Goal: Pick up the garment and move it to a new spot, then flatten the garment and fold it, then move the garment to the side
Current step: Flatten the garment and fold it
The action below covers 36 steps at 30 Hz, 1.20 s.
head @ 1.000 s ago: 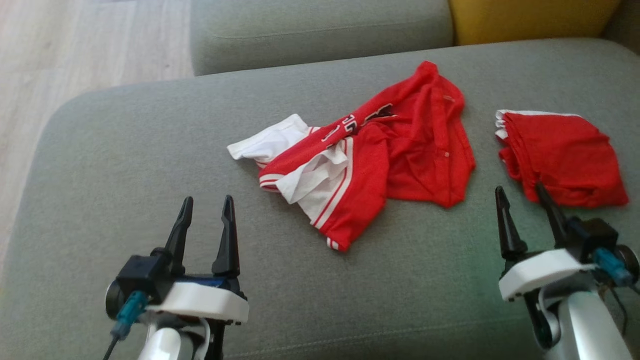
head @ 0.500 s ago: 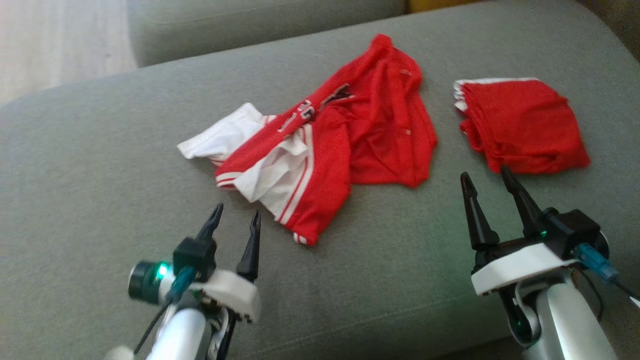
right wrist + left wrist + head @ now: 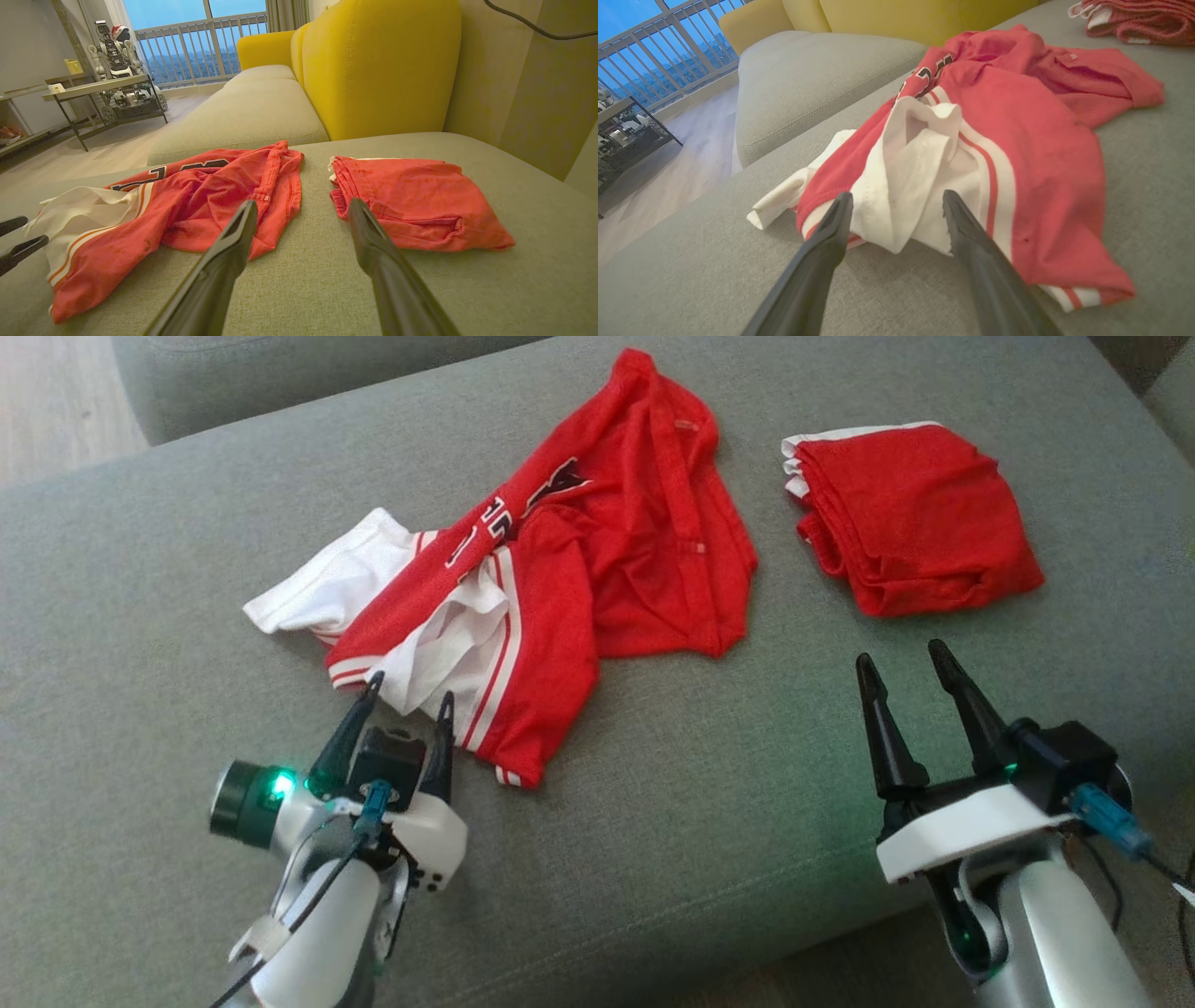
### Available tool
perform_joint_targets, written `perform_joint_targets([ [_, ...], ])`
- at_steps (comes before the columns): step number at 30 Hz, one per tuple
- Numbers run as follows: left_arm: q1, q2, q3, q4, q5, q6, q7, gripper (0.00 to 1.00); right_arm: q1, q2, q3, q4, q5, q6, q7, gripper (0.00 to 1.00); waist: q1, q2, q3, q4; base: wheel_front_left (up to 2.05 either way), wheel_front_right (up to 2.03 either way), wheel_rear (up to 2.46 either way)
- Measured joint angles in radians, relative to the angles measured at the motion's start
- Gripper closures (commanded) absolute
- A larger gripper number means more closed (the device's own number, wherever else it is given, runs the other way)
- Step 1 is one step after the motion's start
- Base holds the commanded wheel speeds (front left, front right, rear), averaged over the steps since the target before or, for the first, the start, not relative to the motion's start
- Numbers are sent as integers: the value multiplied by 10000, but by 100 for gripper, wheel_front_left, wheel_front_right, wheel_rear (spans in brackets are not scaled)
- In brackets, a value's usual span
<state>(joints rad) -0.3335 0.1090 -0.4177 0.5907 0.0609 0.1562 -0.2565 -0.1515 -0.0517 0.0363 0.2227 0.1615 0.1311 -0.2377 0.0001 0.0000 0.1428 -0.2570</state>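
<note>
The garment [image 3: 560, 569], a crumpled red and white jersey, lies mid-frame on the grey sofa cushion [image 3: 140, 569]. Nearest, at lower left, the left pincer [image 3: 412, 686] stands apart with its tips flanking the white fold [image 3: 901, 205] at the jersey's near edge. At lower right the right pincer [image 3: 900, 651] is also spread, holding nothing. The cloth looks light, limp and likely to slip, so that bunched white fold seems the best hold. Farther, at upper right, a folded red piece [image 3: 915, 532] lies apart.

long black tapered fingers [image 3: 882, 737], white wrist shells [image 3: 952, 826], silvery forearms [image 3: 1064, 933], teal cable plugs [image 3: 1106, 821], green lights [image 3: 280, 786]
</note>
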Motion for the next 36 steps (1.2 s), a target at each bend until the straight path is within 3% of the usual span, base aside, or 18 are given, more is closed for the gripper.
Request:
perform_joint_targets([
  [6, -84, 98, -123, 370, 79, 127, 0, 0, -6, 0, -23, 73, 69, 0, -4, 0, 0, 0, 51, -65, 0, 0, 0],
  [7, -96, 96, -161, 407, 79, 130, 0, 5, -11, 0, -35, 84, 69, 0, -12, 0, 0, 0, 54, -60, 0, 0, 0],
  [8, -108, 96, -190, 441, 79, 180, 0, 63, -13, 0, -52, 92, 69, 0, -13, 0, -1, 0, 59, -49, 0, 0, 0],
  [9, -124, 96, -207, 477, 79, 203, 0, 87, -15, 0, -73, 102, 69, 0, -15, 0, -1, 0, 64, -34, 0, 0, 0],
  [10, -151, 96, -221, 516, 73, 203, 0, 100, -17, 0, -88, 117, 69, 0, -15, 0, 0, 0, 70, -16, 0, 0, 0],
  [17, -282, 130, -291, 391, -44, 215, 0, 100, -55, 0, -125, 207, 132, 0, -46, 0, 0, 0, 123, 163, 0, 0, 0],
  [23, -212, 140, -171, -545, -637, 372, 0, 100, -125, 0, -146, 313, 127, 0, -59, 0, 0, 0, -31, 370, 0, 0, 0],
  [30, 947, -94, 965, -2706, -2019, 192, -2, 100, -118, 0, -194, 201, 125, 0, -94, 0, -1, 0, -422, 754, 0, 0, 0],
  [36, 2422, -293, 2073, -4399, -2821, -261, -2, 100, 123, -2, -261, -362, -38, 0, -107, 0, -2, 0, -859, 1379, 0, 0, 0],
])
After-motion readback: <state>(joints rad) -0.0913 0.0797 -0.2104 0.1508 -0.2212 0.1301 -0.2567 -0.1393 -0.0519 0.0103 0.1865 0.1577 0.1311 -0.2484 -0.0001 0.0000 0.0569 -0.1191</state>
